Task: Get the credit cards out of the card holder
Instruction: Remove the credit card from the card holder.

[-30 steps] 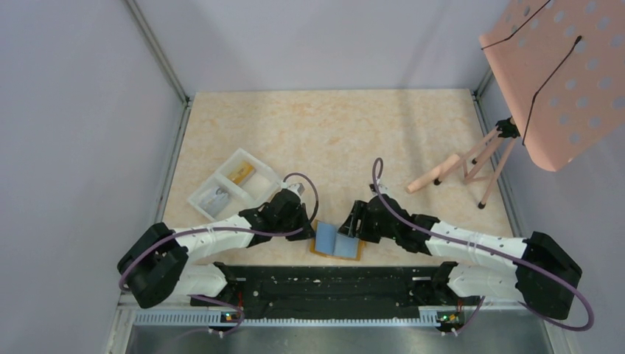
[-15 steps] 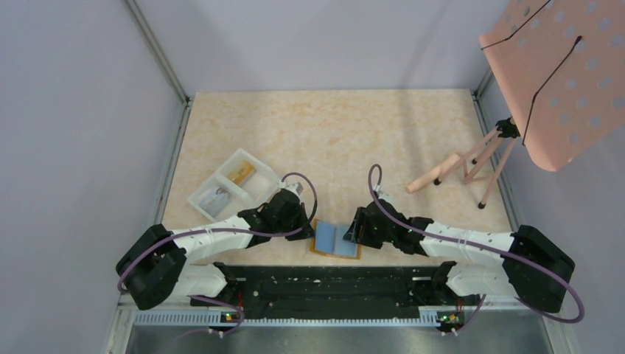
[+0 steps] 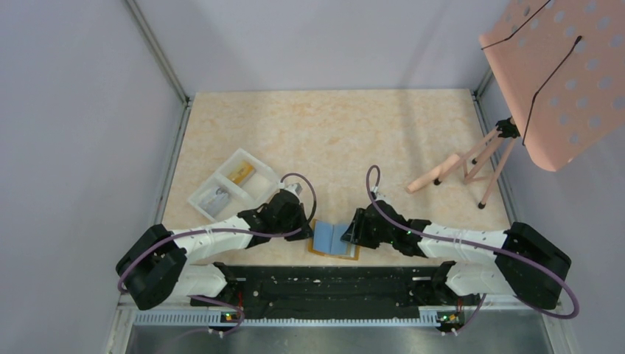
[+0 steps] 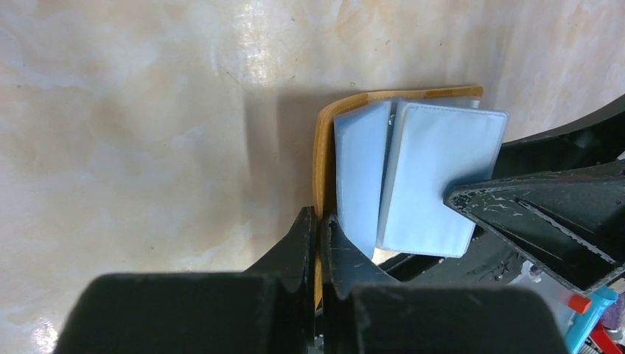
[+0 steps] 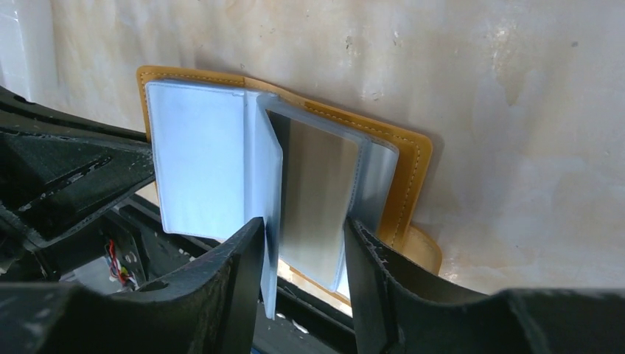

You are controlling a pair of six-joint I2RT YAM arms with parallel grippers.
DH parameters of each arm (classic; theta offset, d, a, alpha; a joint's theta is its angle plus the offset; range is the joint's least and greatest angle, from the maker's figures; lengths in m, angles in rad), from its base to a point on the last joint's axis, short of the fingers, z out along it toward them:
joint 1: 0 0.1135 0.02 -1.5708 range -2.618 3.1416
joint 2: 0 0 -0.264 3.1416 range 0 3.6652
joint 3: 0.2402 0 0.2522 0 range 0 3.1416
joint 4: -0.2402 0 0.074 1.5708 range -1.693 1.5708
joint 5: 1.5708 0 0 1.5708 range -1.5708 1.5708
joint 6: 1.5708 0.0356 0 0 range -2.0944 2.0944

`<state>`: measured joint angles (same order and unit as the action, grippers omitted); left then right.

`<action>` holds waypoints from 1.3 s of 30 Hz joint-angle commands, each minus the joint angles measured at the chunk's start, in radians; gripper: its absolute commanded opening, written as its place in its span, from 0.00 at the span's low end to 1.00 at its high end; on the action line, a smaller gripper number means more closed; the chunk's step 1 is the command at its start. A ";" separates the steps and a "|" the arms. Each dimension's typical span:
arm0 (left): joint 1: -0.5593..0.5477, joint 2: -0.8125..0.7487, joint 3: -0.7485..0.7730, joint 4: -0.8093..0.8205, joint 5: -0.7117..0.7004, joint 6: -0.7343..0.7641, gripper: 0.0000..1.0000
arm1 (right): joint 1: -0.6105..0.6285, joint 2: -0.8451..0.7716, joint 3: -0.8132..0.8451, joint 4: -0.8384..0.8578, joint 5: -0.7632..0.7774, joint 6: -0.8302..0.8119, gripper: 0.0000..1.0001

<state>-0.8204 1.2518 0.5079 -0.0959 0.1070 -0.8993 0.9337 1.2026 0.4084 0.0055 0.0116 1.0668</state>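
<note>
You have the small flat tan-orange folding leather card holder (image 5: 410,158) lying open on the beige marbled surface (image 3: 332,133), close to the near edge and between the 2 arms. Your left claw (image 4: 318,221) is closed on the holder's left orange edge and pins that side down. Your right claw (image 5: 302,225) reaches in from the right, its jaws apart, 1 on each side of a clear plastic leaf that stands up from the spine. As far as the right wrist view shows, they have not clamped on it. That leaf holds the whitish, grey-looking thin rectangular credit card (image 5: 317,188). The light blue thin rectangular credit card (image 5: 195,158) lies flat in the left leaf, nearer the left claw. Neither card is out yet, so I judge the task barely begun. The relation that matters is this: the holder's spine and both cards' long axes run roughly from the near edge toward the far side, while your right claw comes across them from the right. The right arm is the nearer one to the whitish card, which sits directly between its jaws. I cannot tell which end of the leaf is open, so check that before you pull. A pull across the long axis would likely drag the whole holder against the left claw's hold and not free the card.
</note>
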 commanded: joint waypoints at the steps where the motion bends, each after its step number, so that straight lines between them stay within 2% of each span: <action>1: -0.005 -0.016 -0.010 0.048 -0.004 -0.004 0.00 | 0.007 -0.019 0.001 0.122 -0.044 0.017 0.42; 8: -0.005 -0.010 -0.004 0.044 -0.002 0.002 0.00 | 0.007 -0.048 -0.003 0.134 -0.039 0.001 0.38; 14: -0.005 0.001 0.003 0.044 0.002 0.003 0.00 | 0.007 -0.055 -0.006 0.173 -0.067 -0.011 0.52; 20: -0.006 0.005 0.006 0.040 0.002 0.005 0.00 | 0.008 -0.064 -0.010 0.182 -0.060 -0.016 0.51; 25: -0.005 0.012 0.009 0.042 0.004 0.004 0.00 | 0.007 -0.061 -0.021 0.234 -0.082 -0.024 0.58; 29: -0.005 0.012 0.011 0.041 0.002 0.003 0.00 | 0.007 -0.067 -0.033 0.258 -0.079 -0.020 0.58; 37: -0.005 0.017 0.006 0.045 0.001 -0.001 0.00 | 0.007 -0.072 -0.057 0.296 -0.075 -0.015 0.51; 39: -0.005 0.015 0.004 0.046 0.001 -0.003 0.00 | 0.007 -0.073 -0.065 0.310 -0.077 -0.012 0.54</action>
<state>-0.8181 1.2591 0.5007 -0.1009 0.0845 -0.8917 0.9337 1.1492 0.3462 0.1776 -0.0341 1.0409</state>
